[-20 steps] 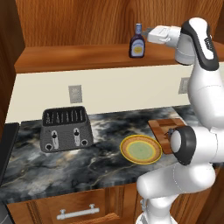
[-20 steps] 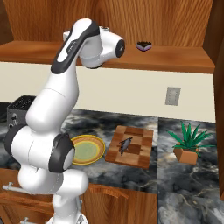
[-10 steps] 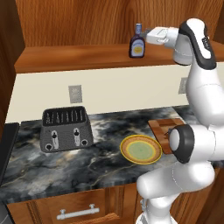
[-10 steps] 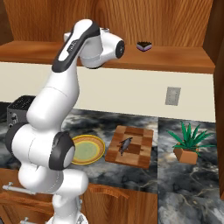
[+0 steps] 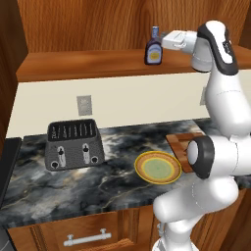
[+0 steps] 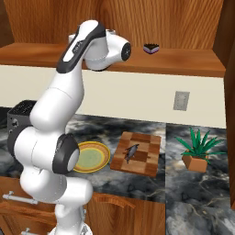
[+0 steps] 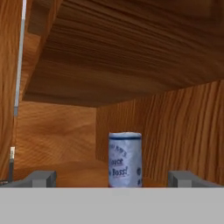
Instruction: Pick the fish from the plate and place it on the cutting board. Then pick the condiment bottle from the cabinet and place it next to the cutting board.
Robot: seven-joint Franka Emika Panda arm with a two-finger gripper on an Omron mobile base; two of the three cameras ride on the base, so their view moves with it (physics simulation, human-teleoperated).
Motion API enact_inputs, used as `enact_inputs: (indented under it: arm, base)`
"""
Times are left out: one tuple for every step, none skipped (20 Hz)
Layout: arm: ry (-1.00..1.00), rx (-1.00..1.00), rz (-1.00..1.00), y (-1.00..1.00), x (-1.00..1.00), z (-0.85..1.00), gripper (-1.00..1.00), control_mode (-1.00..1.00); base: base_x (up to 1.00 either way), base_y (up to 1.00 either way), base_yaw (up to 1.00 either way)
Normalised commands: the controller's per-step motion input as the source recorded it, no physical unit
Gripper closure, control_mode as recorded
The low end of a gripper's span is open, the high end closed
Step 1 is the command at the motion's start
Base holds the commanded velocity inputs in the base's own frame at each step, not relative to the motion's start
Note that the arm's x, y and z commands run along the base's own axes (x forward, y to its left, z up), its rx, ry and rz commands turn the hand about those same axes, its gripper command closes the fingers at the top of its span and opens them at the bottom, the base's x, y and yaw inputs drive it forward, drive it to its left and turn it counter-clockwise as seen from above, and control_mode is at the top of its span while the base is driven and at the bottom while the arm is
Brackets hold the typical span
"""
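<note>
Left base view first, reading across from the toaster (image 5: pixel 74 143), my landmark: it sits at the far left of the dark marble tabletop (image 5: pixel 63 188). To its right lies the plate (image 5: pixel 158 167), bare now, and just past that a corner of the cutting board (image 5: pixel 180 145) peeks out from behind the robot's body. Up and to the right of the toaster, on the cabinet (image 5: pixel 88 62) shelf, stands the bottle (image 5: pixel 154 47), upright with its label facing the room. The tool (image 5: pixel 164 40) reaches in level from the right, just beside the bottle's neck and cap, presumably so it can grip the bottle from the side without tipping it.

From the right base view the fish (image 6: pixel 131 151) lies on the cutting board, well right of the toaster, so the first half of the job looks done. A potted plant (image 6: pixel 198 148) sits further right, and a small black-and-pink thing (image 6: pixel 151 48) rests on the shelf above.

In the hand view the bottle stands centred between the two fingertips (image 7: pixel 41 178), which are spread wide apart and holding nothing.
</note>
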Motion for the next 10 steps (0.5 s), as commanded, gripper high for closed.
enact_inputs:
  arm:
    - [0.00,0.00,-0.02,0.00,0.17,0.00,-1.00,-1.00]
    - [0.00,0.00,-0.02,0.00,0.17,0.00,-1.00,-1.00]
    - [0.00,0.00,-0.02,0.00,0.15,0.00,-1.00,-1.00]
    - [0.00,0.00,-0.02,0.00,0.14,0.00,-1.00,-1.00]
    - [0.00,0.00,-0.02,0.00,0.13,0.00,-1.00,-1.00]
    - [0.00,0.00,-0.02,0.00,0.11,0.00,-1.00,-1.00]
    - [0.00,0.00,-0.02,0.01,0.11,0.00,-1.00,-1.00]
    - [0.00,0.00,-0.01,0.01,0.10,0.00,-1.00,-1.00]
    - [0.00,0.00,-0.01,0.00,0.11,0.00,-1.00,-1.00]
    - [0.00,0.00,-0.01,0.00,0.11,0.00,-1.00,-1.00]
  base:
    - [0.00,0.00,0.00]
    - [0.00,0.00,0.00]
    - [0.00,0.00,0.00]
    - [0.00,0.00,0.00]
    - [0.00,0.00,0.00]
    - [0.00,0.00,0.00]
    - [0.00,0.00,0.00]
    - [0.00,0.00,0.00]
    - [0.00,0.00,0.00]
    - [0.00,0.00,0.00]
